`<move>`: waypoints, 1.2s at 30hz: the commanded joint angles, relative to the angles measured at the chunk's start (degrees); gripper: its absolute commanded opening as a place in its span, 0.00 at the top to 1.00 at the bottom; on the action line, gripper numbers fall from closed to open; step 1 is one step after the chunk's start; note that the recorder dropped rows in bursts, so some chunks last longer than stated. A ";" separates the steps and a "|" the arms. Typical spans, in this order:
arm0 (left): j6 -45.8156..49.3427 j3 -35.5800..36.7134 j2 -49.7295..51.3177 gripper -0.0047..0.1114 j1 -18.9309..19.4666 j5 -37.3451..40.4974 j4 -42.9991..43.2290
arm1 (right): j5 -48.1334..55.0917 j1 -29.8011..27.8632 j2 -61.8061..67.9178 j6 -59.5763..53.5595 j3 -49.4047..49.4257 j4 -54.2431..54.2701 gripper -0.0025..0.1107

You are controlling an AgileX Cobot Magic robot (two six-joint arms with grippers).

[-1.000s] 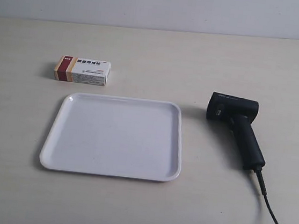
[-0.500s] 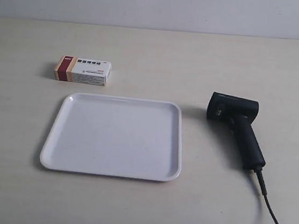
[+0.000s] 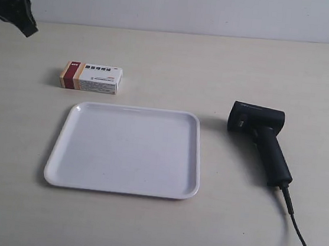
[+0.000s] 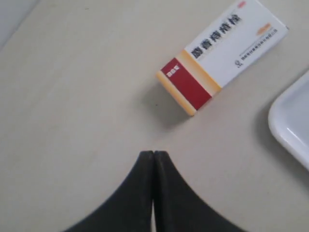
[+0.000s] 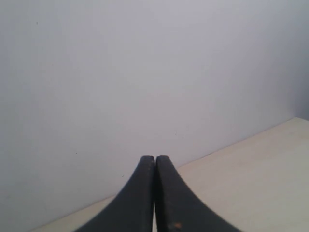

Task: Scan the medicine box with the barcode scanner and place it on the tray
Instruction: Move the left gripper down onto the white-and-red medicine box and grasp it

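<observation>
Left jaws (image 4: pixel 153 154) are clenched and empty; the medicine box (image 4: pixel 222 54) lies ahead on the surface. They should spread before straddling its narrow width squarely.

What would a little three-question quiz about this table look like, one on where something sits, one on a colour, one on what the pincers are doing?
1. Where does the medicine box lie?
A. On the tray
B. On the table, just beyond the tray's far rim in the exterior view
C. Under the scanner

2. What colour is the barcode scanner?
A. Black
B. White
C. Red

3. How does the left pincer stand?
A. Closed on the box
B. Wide open
C. Closed on nothing

Answers:
1 B: the box rests on the bare tabletop, apart from the tray, which holds nothing.
2 A: head, handle and cable are all black.
3 C: in the left wrist view its two fingers meet, and the box lies apart from the tips. The right pincer is likewise closed, facing the wall.
</observation>
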 commanded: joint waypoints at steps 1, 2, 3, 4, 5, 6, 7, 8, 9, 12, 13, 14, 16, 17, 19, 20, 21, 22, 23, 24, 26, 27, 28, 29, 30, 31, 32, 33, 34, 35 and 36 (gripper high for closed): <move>4.83 -5.80 6.89 0.96 -1.70 -1.25 -0.29 | 0.62 -0.25 -0.38 -0.45 0.27 -0.12 0.98; 4.83 -5.92 7.72 0.95 -2.05 -2.40 -0.56 | 0.72 -0.25 -0.38 -0.45 0.27 -0.12 0.98; 4.83 -5.92 8.75 0.93 -2.34 -4.13 -0.31 | 0.72 -0.25 -0.38 -0.45 0.27 -0.12 0.98; 4.83 -5.92 9.35 0.89 -2.63 -5.10 0.16 | 0.83 -0.25 -0.38 -0.45 0.27 -0.12 0.98; 4.83 -5.92 9.84 0.83 -2.76 -6.28 0.17 | 0.83 -0.25 -0.38 -0.45 0.27 -0.12 0.98; 5.05 -5.92 10.23 0.75 -2.85 -7.00 0.17 | 0.83 -0.25 -0.38 -0.45 0.27 -0.12 0.98; 5.06 -5.92 10.55 0.65 -2.85 -7.51 -0.31 | 0.83 -0.25 -0.38 -0.45 0.27 -0.12 0.98; 4.95 -5.92 10.67 0.56 -2.97 -8.48 -1.22 | 0.83 -0.25 -0.38 -0.45 0.27 -0.12 0.98; 4.83 -5.92 10.81 0.47 -2.97 -8.87 -2.01 | 0.83 -0.25 -0.38 -0.45 0.27 -0.12 0.98; 7.42 -5.92 11.03 0.23 -2.97 -10.40 -5.29 | 0.83 -0.25 -0.38 -0.45 0.27 -0.12 0.98; 8.29 -5.92 11.32 0.16 -2.97 -11.01 -7.04 | 0.83 -0.25 -0.38 -0.45 0.27 -0.12 0.98; 9.83 -5.92 11.61 0.10 -2.97 -11.75 -8.70 | 0.83 -0.25 -0.38 -0.45 0.27 -0.12 0.98; 14.17 -5.92 12.40 0.06 -2.97 -12.04 -12.31 | 0.83 -0.25 -0.38 -0.45 0.27 -0.12 0.98; 16.70 -6.36 13.05 0.06 -2.97 -11.60 -13.97 | 0.83 -0.25 -0.38 -0.45 0.27 -0.12 0.98; 19.62 -7.69 14.74 0.06 -2.97 -9.63 -16.35 | 0.83 -0.25 -0.38 -0.45 0.27 -0.12 0.98; 21.28 -8.27 15.49 0.06 -2.97 -8.35 -16.75 | 0.83 -0.25 -0.38 -0.45 0.27 -0.12 0.98; 22.69 -9.10 16.35 0.06 -2.97 -6.85 -17.29 | 0.83 -0.25 -0.38 -0.45 0.27 -0.12 0.98; 23.60 -10.06 17.15 0.06 -2.97 -5.31 -17.82 | 0.83 -0.25 -0.38 -0.45 0.27 -0.12 0.98; 24.46 -10.91 17.81 0.06 -2.97 -3.97 -18.11 | 0.83 -0.25 -0.38 -0.45 0.27 -0.12 0.98; 25.72 -11.98 18.66 0.06 -2.97 -2.00 -18.25 | 0.83 -0.25 -0.38 -0.45 0.27 -0.12 0.98; 26.61 -14.01 20.32 0.06 -2.97 0.85 -18.56 | 0.82 -0.25 -0.38 -0.45 0.27 -0.22 0.98; 26.75 -15.07 21.11 0.06 -2.97 1.94 -18.54 | 0.82 -0.25 -0.38 -0.56 0.27 -0.22 0.98; 26.90 -15.98 21.82 0.06 -2.97 2.64 -18.54 | 0.82 -0.25 -0.38 -0.69 0.27 -0.22 0.98; 26.90 -16.75 22.44 0.06 -2.97 2.77 -18.54 | 0.82 -0.25 -0.38 -0.69 0.27 -0.22 0.98; 27.30 -17.49 23.14 0.06 -2.97 3.00 -18.66 | 0.82 -0.25 -0.38 -0.69 0.27 -0.22 0.98; 28.03 -18.29 23.84 0.06 -2.97 3.69 -18.86 | 0.82 -0.25 -0.38 -0.69 0.27 -0.22 0.98; 28.61 -18.85 24.51 0.06 -2.97 4.49 -19.21 | 0.82 -0.25 -0.38 -0.69 0.27 -0.22 0.98; 29.50 -19.51 25.24 0.06 -2.97 5.24 -19.83 | 0.82 -0.25 -0.38 -0.69 0.27 -0.22 0.98; 30.05 -20.06 25.89 0.06 -2.97 5.63 -19.94 | 0.82 -0.25 -0.38 -0.69 0.27 -0.22 0.98; 30.77 -20.35 26.43 0.06 -2.97 5.63 -19.94 | 0.82 -0.25 -0.38 -0.69 0.27 -0.22 0.98; 31.18 -20.48 26.75 0.06 -2.97 5.63 -19.94 | 0.82 -0.25 -0.38 -0.69 0.27 -0.22 0.98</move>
